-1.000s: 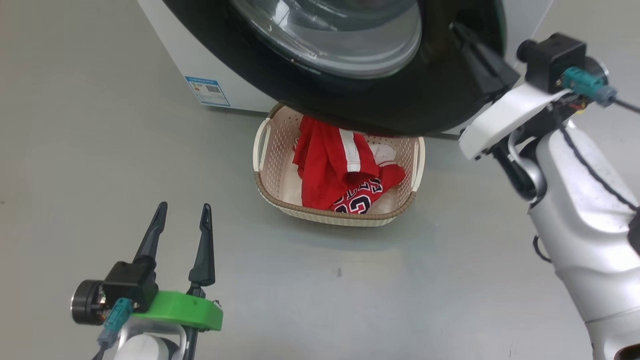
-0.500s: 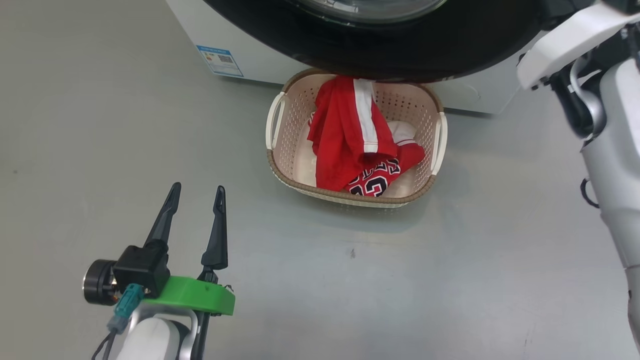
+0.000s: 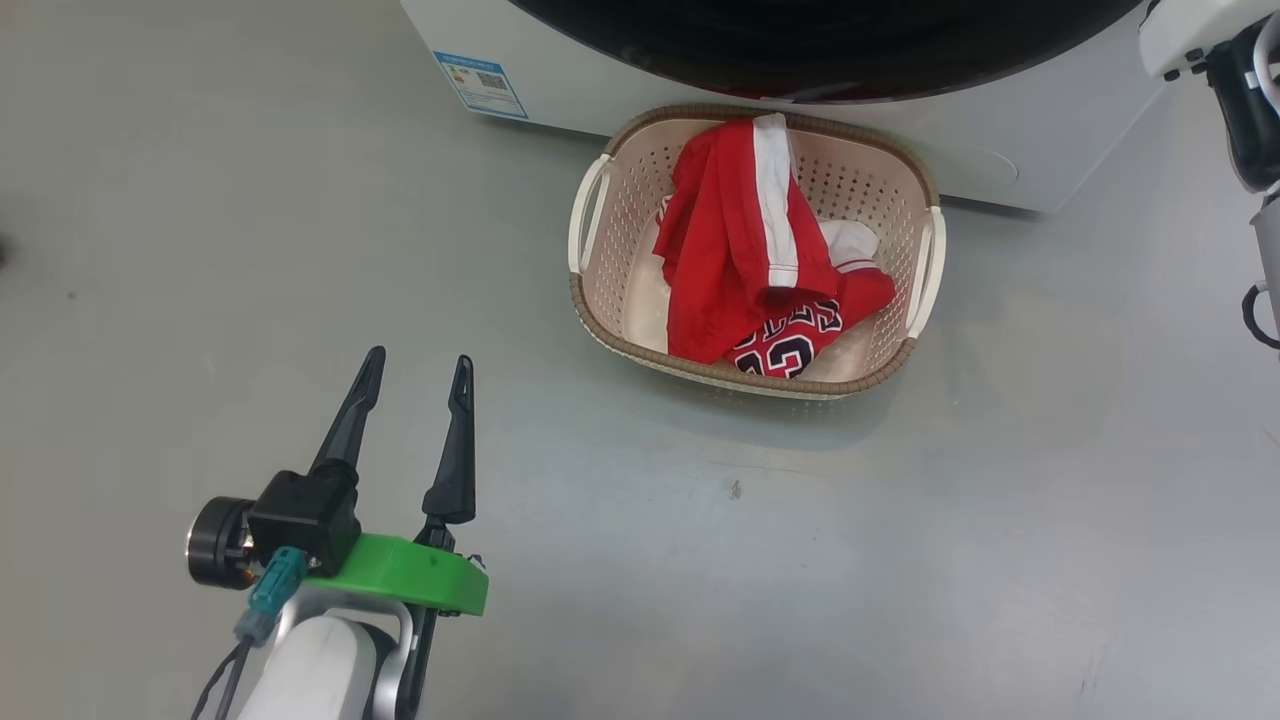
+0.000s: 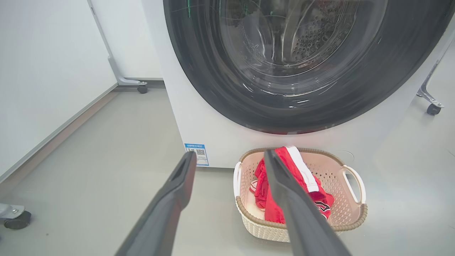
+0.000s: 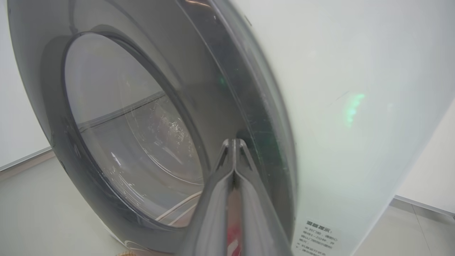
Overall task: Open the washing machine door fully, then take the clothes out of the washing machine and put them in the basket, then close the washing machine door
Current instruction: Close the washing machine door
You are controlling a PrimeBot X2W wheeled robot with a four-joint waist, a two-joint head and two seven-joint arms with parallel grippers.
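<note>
Closing the washing machine door (image 5: 142, 117): right gripper (image 5: 233, 140) pinched together at its rim (left gripper (image 3: 419, 357) spread, empty); calls for 1 firm press.

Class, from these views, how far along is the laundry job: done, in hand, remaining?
Done: the clothes lie in the basket. In hand: the right gripper, shut, has its tips at the washing machine door, which looks flush with the washing machine. Left: confirming the latch, not visible. The left gripper is open.

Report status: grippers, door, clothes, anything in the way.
Left gripper open, above floor. Right gripper shut, tips at door rim. Door about flush with washer. Clothes in basket, right below door.
</note>
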